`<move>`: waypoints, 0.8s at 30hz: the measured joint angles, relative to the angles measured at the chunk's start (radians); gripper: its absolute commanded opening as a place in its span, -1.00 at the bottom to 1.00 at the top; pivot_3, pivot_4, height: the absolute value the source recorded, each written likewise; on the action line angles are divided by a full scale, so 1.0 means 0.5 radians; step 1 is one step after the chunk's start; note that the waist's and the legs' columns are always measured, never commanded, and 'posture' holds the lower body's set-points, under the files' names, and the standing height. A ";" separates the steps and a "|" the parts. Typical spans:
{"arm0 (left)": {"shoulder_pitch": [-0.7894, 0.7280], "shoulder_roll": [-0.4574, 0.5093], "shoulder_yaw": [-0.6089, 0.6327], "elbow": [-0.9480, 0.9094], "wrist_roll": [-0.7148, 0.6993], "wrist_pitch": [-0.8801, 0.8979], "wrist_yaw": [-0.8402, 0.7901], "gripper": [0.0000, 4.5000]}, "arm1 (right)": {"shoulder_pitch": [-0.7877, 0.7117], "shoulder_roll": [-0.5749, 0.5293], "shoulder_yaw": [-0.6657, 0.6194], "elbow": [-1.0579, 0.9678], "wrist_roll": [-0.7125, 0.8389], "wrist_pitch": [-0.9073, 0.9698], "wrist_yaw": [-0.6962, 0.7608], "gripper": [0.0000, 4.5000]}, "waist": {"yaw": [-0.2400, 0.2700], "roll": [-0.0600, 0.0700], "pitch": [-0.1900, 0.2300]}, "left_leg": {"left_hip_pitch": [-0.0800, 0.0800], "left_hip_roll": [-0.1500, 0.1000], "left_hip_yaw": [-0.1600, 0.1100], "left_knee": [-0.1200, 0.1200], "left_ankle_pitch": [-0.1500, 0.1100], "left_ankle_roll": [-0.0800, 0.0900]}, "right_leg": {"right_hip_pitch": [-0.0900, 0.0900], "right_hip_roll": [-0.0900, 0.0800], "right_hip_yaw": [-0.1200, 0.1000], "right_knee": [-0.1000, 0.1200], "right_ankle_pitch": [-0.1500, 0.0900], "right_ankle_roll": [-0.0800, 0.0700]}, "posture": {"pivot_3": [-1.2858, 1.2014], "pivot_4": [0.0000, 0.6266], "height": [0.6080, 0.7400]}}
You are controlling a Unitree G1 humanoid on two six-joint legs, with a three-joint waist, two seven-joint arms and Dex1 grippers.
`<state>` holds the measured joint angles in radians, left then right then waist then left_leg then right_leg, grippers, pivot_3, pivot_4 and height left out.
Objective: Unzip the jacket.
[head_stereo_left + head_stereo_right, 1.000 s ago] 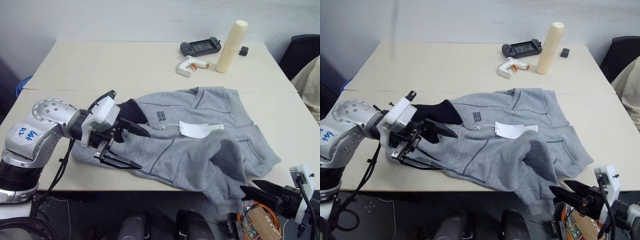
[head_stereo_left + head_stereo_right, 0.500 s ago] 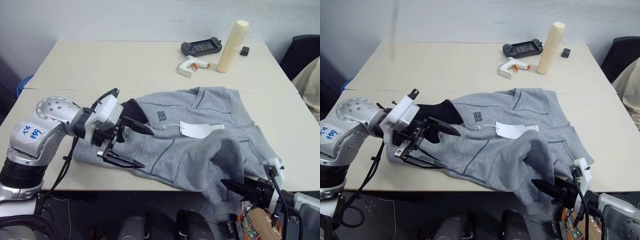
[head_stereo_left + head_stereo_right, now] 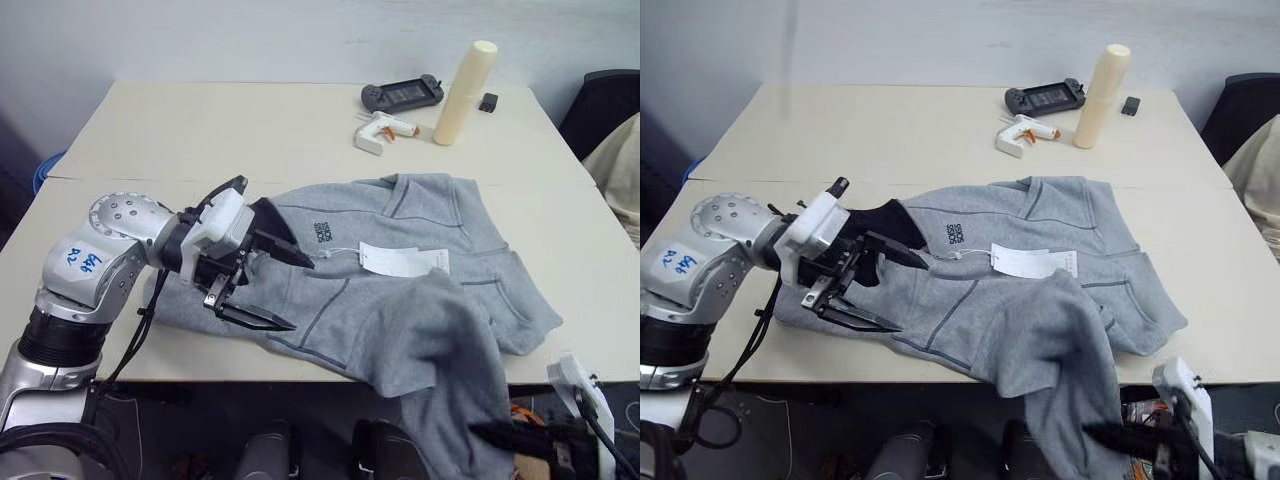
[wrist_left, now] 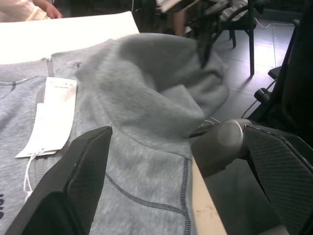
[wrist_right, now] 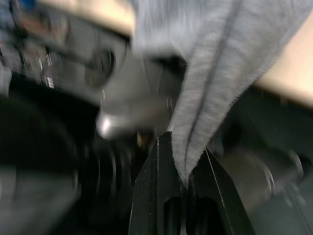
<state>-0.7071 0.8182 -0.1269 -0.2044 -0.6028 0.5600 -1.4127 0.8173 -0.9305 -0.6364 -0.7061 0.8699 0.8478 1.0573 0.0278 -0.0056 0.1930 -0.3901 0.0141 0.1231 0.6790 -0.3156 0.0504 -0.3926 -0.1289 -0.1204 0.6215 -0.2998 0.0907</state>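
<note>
The light grey jacket [image 3: 400,300] lies spread on the table with its dark collar lining [image 3: 265,215] toward the left. Its white hang tag [image 3: 400,260] rests on the chest beside the small dark logo [image 3: 323,230]. My left gripper [image 3: 300,295] hovers open over the jacket just below the collar, fingers [image 4: 83,166] wide apart. One grey flap [image 3: 450,400] hangs over the table's front edge. My right gripper [image 5: 182,183] is beyond that edge, shut on the flap's lower tip.
At the table's back right stand a cream cylinder [image 3: 463,92], a white pistol-shaped tool [image 3: 380,128], a dark handheld controller [image 3: 402,95] and a small black block [image 3: 487,101]. A dark chair with cream-coloured cloth [image 3: 615,170] is at the right.
My right gripper went from open to shut on the jacket's hanging part and drew back. The flap now hangs further over the front edge. The left gripper has stayed in place.
</note>
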 measured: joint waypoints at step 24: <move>-0.254 -0.129 -0.005 0.508 0.292 -0.297 0.067 1.00 | -0.622 -0.284 -0.406 0.058 -0.405 -0.315 0.321 0.99 | -0.003 -0.007 0.003 | -0.001 0.000 -0.003 0.004 -0.002 -0.001 | 0.000 -0.004 -0.002 0.000 0.000 0.001 | 0.03 -0.52 1.00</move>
<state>-0.8340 0.7538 -0.1293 0.0496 -0.4570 0.4113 -1.3794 0.5063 -1.0724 -0.8395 -0.6770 0.6674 0.6901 1.2177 0.0262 -0.0092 0.1947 -0.3906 0.0140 0.1217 0.6812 -0.3165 0.0501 -0.3924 -0.1308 -0.1215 0.6217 -0.2997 0.0914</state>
